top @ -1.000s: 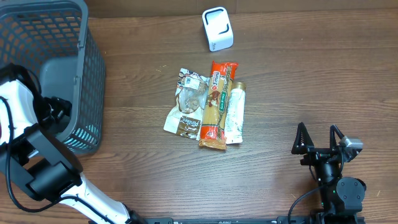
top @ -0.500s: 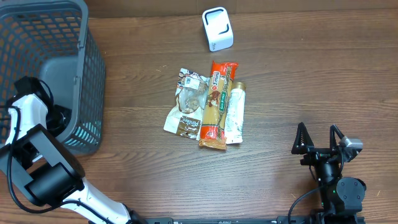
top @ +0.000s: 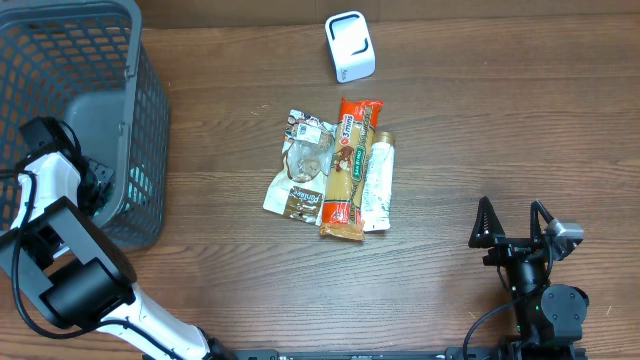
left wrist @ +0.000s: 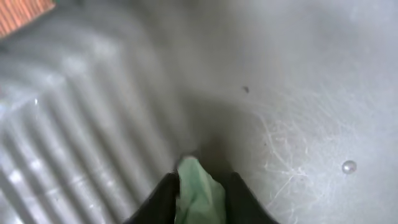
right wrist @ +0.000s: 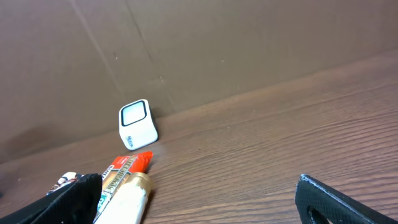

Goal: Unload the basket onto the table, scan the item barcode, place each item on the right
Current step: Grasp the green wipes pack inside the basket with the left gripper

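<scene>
My left gripper (left wrist: 199, 200) is down inside the grey basket (top: 150, 110), close above its floor. Its black fingers are shut on a pale green soft item (left wrist: 198, 186) that sticks up between them. In the overhead view that arm (top: 55, 165) reaches over the basket's near wall and the gripper itself is partly visible inside. The white barcode scanner (top: 350, 45) stands at the far edge of the table, also visible as the white scanner (right wrist: 137, 124). My right gripper (top: 515, 228) rests at the near right, open and holding nothing.
Three items lie side by side mid-table: a clear snack bag (top: 300, 170), a long orange packet (top: 350, 165) and a white tube with a gold cap (top: 377, 180). The basket fills the far left corner.
My left gripper moved a little farther into the basket and its jaws went from wide open to shut on the green item. The right arm has not moved.
</scene>
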`<state>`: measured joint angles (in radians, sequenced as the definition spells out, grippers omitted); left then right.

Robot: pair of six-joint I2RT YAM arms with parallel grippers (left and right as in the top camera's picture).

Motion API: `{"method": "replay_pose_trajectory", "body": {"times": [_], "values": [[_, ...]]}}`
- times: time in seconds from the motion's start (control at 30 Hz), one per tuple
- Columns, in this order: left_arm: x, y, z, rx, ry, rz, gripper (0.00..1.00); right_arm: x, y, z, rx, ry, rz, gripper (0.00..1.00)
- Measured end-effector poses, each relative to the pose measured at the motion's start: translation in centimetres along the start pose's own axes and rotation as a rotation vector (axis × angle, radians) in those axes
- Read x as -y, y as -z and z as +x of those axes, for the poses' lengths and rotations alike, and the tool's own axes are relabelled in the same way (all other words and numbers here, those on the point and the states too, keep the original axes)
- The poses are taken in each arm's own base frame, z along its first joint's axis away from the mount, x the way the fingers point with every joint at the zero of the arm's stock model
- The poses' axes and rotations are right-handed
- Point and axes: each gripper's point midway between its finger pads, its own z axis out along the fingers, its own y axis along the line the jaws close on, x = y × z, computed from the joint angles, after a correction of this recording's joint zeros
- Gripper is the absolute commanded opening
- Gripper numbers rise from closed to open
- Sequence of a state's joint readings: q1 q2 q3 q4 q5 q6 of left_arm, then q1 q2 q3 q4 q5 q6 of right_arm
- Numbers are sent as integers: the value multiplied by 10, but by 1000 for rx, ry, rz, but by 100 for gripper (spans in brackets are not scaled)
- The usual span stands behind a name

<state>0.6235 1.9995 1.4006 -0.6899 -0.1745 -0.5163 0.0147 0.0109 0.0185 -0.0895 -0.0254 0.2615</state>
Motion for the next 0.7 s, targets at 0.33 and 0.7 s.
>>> {"method": "replay_pose_trajectory", "body": {"times": [0.33,0.7], "values": [[8,20,-10,-68,-146,1,100,0,0,0,0,0,0,100],[21,52,28,-287,-149,95,100,0,0,0,0,0,0,100]]}}
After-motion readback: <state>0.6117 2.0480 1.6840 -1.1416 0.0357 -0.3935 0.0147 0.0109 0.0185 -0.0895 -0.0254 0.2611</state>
